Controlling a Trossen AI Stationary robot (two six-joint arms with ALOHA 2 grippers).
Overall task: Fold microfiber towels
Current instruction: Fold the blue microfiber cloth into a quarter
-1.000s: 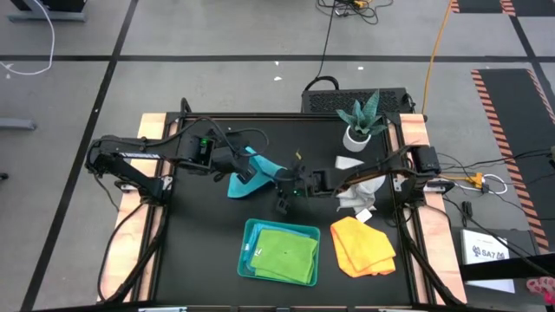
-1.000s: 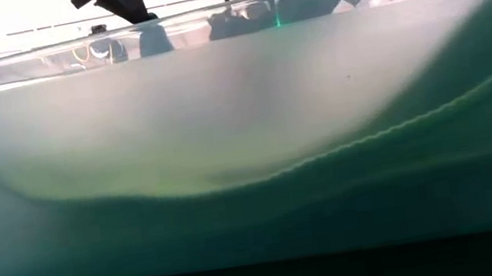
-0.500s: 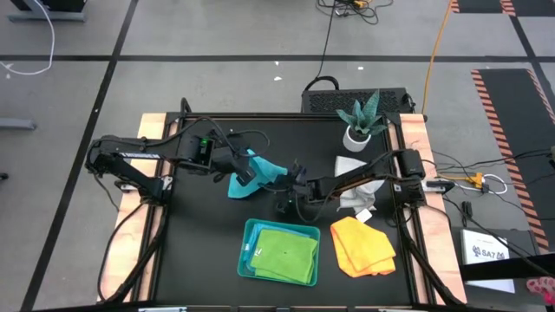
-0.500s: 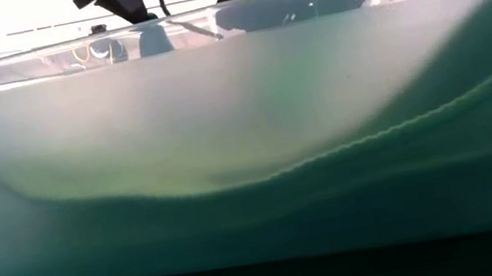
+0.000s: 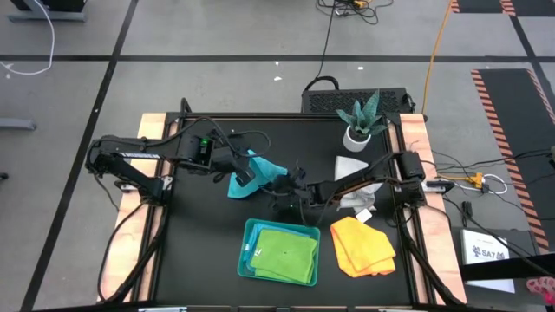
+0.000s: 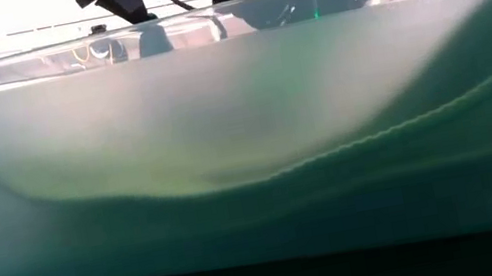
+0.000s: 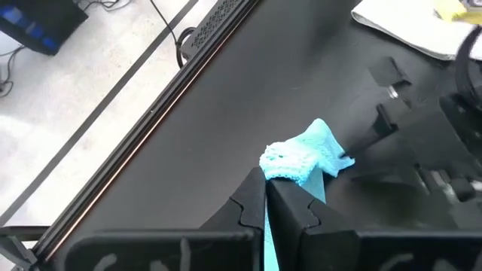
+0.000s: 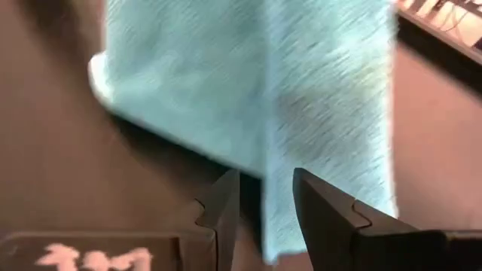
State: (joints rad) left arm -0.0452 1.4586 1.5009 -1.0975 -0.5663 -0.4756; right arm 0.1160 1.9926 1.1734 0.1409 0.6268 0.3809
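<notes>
right end effector [image 5: 279, 190]: still just left of the frame centre, now at the lower corner of the turquoise towel [image 5: 251, 171]
right arm: stretched as far left as before, lying flatter over the desk [image 5: 208, 251]
pale grey-white towel [image 5: 351, 165]: more of it uncovered

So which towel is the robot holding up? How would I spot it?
Look at the black table, then at its middle, a bit above the teal tray. The turquoise towel hangs there, pinched in the left pincer, with the right pincer at its other edge. It is the only blue towel outside the tray, and the only one that a pincer grips.
</notes>
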